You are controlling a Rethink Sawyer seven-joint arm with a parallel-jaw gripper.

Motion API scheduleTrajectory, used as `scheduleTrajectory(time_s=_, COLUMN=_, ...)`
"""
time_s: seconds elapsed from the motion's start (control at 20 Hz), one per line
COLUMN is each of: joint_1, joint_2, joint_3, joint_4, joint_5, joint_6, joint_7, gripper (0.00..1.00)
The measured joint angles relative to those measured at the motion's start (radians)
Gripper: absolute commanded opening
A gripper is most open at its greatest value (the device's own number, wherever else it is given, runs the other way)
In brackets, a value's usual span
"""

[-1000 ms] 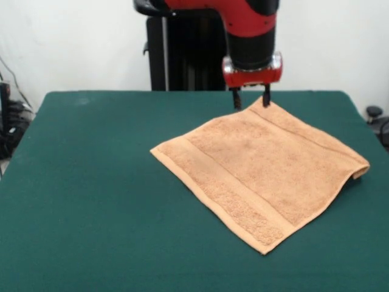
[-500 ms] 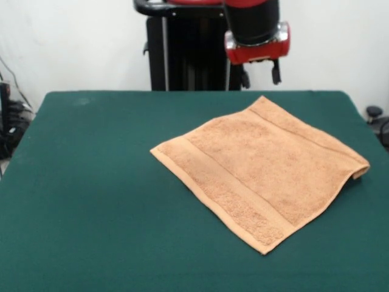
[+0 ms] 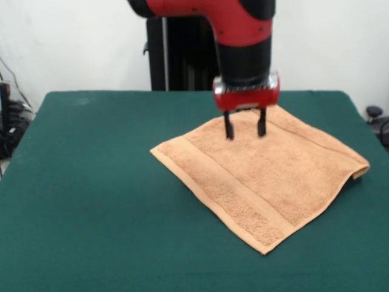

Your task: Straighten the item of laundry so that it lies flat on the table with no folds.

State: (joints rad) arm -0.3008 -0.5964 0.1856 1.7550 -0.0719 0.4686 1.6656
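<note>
The item of laundry (image 3: 262, 173) is an orange-tan terry towel lying spread like a diamond on the right half of the green table (image 3: 91, 201). Its right corner is curled up and folded under near the table's right edge. A flat woven band runs along its front-left hem. My gripper (image 3: 245, 129) hangs open over the towel's far part, fingertips a little above the cloth, with nothing between them.
The black pedestal (image 3: 182, 55) stands behind the table's far edge. Cables and dark gear lie off the table at the left (image 3: 9, 121), and a black knob shows at the right edge (image 3: 374, 112).
The gripper rose from the towel's far corner, then came back down and toward the camera, over the towel's far part. The towel has not moved.
</note>
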Motion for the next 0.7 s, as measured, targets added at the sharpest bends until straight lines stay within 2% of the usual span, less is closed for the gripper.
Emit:
scheduleTrajectory(time_s=0.1, joint_1=0.006, joint_2=0.014, joint_3=-0.009, joint_4=-0.014, joint_5=-0.007, joint_6=-0.027, joint_7=0.0, gripper=1.0)
scheduleTrajectory(time_s=0.15, joint_1=0.018, joint_2=0.043, joint_3=-0.027, joint_4=-0.041, joint_5=-0.014, joint_6=-0.081, joint_7=0.0, gripper=1.0)
scheduleTrajectory(time_s=0.4, joint_1=0.058, joint_2=0.131, joint_3=-0.099, joint_4=-0.121, joint_5=-0.014, joint_6=-0.181, joint_7=0.0, gripper=1.0)
scheduleTrajectory(time_s=0.5, joint_1=0.1, joint_2=0.188, joint_3=-0.168, joint_4=-0.178, joint_5=-0.011, joint_6=-0.193, joint_7=0.0, gripper=1.0)
scheduleTrajectory(time_s=0.7, joint_1=0.144, joint_2=0.237, joint_3=-0.232, joint_4=-0.233, joint_5=0.002, joint_6=-0.19, joint_7=0.0, gripper=1.0)
